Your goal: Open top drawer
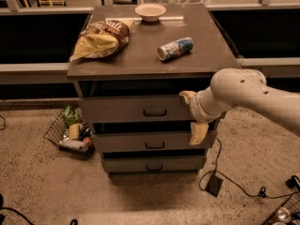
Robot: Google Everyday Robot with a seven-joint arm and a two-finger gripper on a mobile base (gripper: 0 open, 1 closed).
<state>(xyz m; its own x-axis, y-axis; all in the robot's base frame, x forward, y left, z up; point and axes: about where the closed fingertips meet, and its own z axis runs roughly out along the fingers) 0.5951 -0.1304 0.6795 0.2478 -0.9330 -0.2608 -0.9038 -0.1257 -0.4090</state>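
The top drawer [126,109] is the widest grey-brown front under the cabinet top, with a small dark bar handle [155,112] at its centre. A dark gap shows above it. My gripper [193,115] is at the right end of this drawer front, to the right of the handle and apart from it. It is open, with one cream finger [187,96] at the drawer's top edge and the other [198,133] hanging down over the middle drawer [140,142]. It holds nothing. The bottom drawer [150,164] sits below.
On the cabinet top [140,55] lie a chip bag [101,39], a can on its side [175,48] and a white bowl [150,11]. A wire basket of trash [70,132] stands on the floor at the left. A cable and adapter [214,184] lie at the right.
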